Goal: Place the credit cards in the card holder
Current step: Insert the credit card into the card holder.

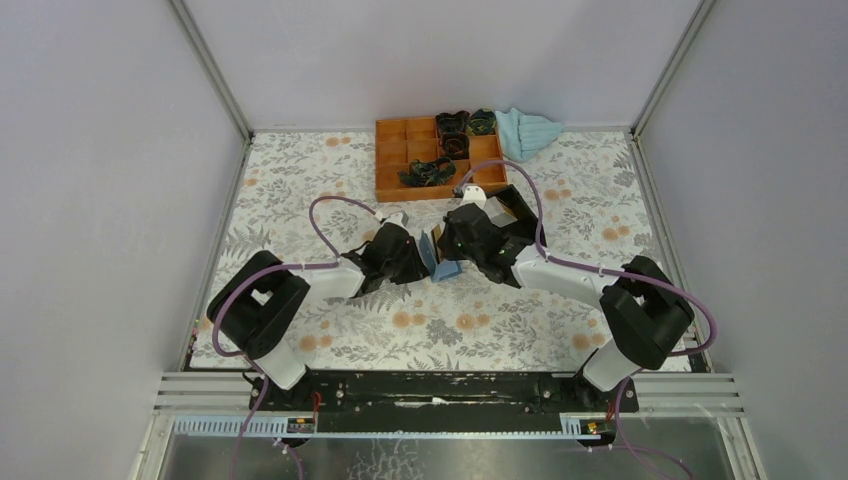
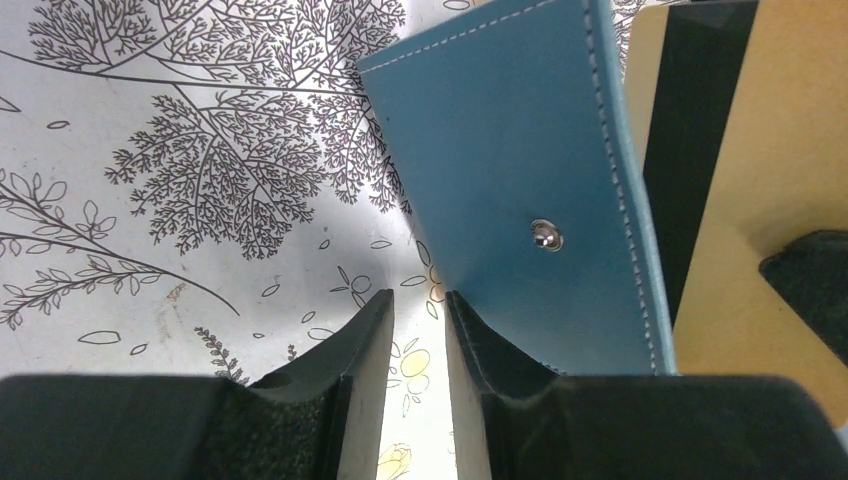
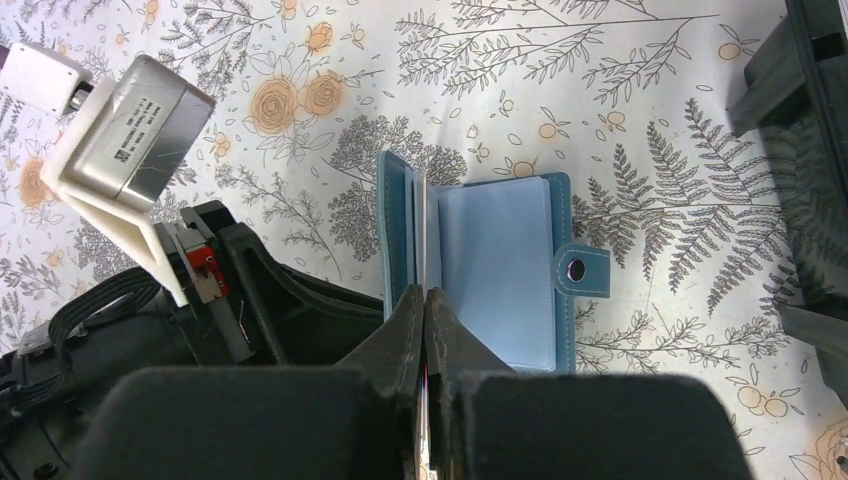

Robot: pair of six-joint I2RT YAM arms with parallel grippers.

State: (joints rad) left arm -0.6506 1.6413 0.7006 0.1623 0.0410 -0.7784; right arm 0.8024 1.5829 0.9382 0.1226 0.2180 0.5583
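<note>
- The left claw (image 2: 418,298) sits closest, its fingers part-way apart. Only the flowered counter (image 2: 200,250) shows in the gap — nothing is gripped between them.
- The card holder (image 2: 510,170) stands with its teal cover on edge, hard against the outer side of the nearer finger. Its snap stud (image 2: 546,235) faces the wrist camera.
- Past that cover a tan-orange credit card (image 2: 790,130) stands upright with a dark stripe along it. A black pad (image 2: 810,285) of the other claw presses on its face.
- The right claw (image 3: 425,295) has its fingers together, clamped on that card, which is seen edge-on. Its tips are at the holder's pale blue pockets, in the fold between the raised cover and the flat leaf.
- The holder lies open between the two claws, with its clasp tab (image 3: 585,268) on the side away from the left arm.
- Well behind are an orange tray (image 1: 392,160) holding black items (image 1: 430,172), and a light blue cloth (image 1: 527,130) at the tray's right corner.
</note>
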